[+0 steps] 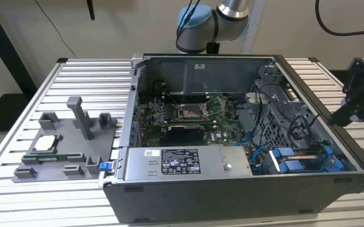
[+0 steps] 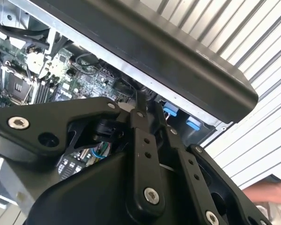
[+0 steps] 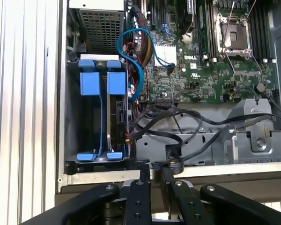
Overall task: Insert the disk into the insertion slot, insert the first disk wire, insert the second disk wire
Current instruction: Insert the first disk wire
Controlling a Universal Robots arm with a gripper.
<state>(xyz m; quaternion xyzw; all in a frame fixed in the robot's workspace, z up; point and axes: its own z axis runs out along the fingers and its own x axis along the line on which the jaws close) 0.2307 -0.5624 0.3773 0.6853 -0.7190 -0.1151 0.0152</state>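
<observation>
Exterior view: the open computer case (image 1: pixel 232 189) lies on the slatted table (image 1: pixel 36 198). The gripper (image 1: pixel 340 118) hangs at about three o'clock of the case, just outside its rim, beside the corner that has the drive cage. At roughly four o'clock inside the case sit the blue carriers. The disk (image 1: pixel 302 164) looks already seated there, edge-up in the insertion slot (image 3: pixel 91 122). In the first wrist view its blue tabs (image 3: pixel 116 83) stand level with the neighbouring carrier.

A blue wire (image 3: pixel 131 44) loops from beside the disk across the motherboard (image 3: pixel 210 61). A bundle of black wires (image 3: pixel 178 124) lies near the disk's end. Whether either is plugged in I cannot tell.

In both wrist views the fingers (image 3: pixel 144 180) are drawn narrow, a sliver apart, with nothing I can see pinched between them. They sit over the case wall, near the black wires, touching none that I can make out.

The disk should handle as a stiff, dense slab that is sensitive to shock. It is best taken by the blue frame's tabs or rails, not by its labelled face. The wires are limp and light. I would take hold of them at the hard connector, since the cord itself would bend and slip.
</observation>
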